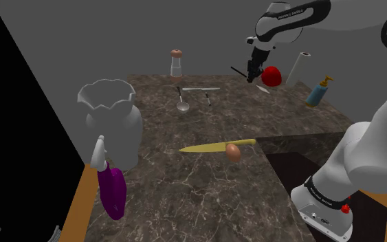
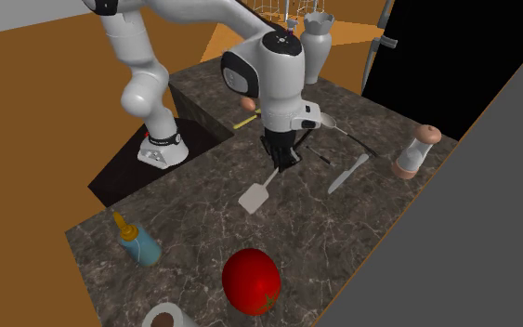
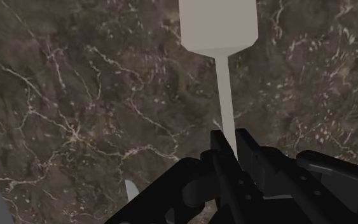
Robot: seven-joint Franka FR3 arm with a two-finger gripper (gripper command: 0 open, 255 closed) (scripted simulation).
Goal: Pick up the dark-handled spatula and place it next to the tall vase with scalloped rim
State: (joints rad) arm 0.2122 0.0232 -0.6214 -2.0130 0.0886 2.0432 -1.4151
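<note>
Spatula (image 3: 219, 25) pinched at shaft in gripper (image 3: 231, 149), fingers closed tight on it. Blade angled down over marble counter (image 2: 343, 232), near red tomato (image 2: 251, 281), well apart from scalloped vase (image 1: 109, 117).

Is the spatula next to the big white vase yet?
No, the spatula is clasped in the hand, far from the vase.

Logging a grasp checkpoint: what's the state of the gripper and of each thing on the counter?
gripper: shut on the spatula's shaft
spatula: clasped, tilted, blade end lower
vase: upright
grinder: upright
soap bottle: upright
paper towel roll: upright
purple bottle: upright
knife: lying flat
</note>
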